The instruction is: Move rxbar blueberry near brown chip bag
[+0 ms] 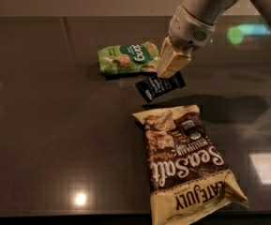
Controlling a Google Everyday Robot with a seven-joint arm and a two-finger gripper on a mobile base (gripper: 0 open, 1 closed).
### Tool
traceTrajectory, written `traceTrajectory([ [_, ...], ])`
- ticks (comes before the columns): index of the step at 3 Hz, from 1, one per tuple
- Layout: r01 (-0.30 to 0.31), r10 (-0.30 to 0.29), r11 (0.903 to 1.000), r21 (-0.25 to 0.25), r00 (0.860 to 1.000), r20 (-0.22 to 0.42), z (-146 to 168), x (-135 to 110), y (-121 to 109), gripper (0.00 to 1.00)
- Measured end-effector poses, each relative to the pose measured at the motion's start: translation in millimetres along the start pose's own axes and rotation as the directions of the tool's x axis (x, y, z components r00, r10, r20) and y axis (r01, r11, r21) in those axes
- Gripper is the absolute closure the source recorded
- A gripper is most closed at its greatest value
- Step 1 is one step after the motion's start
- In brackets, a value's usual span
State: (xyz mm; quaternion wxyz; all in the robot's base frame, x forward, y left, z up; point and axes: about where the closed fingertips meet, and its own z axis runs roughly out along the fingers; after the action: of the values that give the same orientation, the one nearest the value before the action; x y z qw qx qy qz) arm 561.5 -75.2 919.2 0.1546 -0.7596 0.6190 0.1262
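The rxbar blueberry (159, 87), a small navy wrapper with pale lettering, is tilted just below my gripper (167, 73) a little above the dark table. The cream fingers (172, 62) are opening at its upper edge. The brown chip bag (186, 168), dark brown with cream-yellow ends and white "Sea Salt" script, lies flat just in front of the bar, its top corner a short gap below it. The arm comes in from the upper right.
A green snack bag (128, 57) lies just left of the gripper. The dark glossy table (46, 125) shows light reflections at the front left and right. Its front edge runs along the bottom of the view.
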Motion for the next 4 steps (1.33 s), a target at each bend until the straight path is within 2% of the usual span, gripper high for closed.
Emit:
traceTrajectory([
  [2,-0.032,0.033,0.9985,-0.043,0.999,0.006,17,13,23,0.38],
  [3,-0.031,0.031,0.9991,-0.028,0.999,0.011,19,12,18,0.13],
  [4,-0.030,0.030,0.9994,-0.017,0.999,0.015,21,10,15,0.00],
])
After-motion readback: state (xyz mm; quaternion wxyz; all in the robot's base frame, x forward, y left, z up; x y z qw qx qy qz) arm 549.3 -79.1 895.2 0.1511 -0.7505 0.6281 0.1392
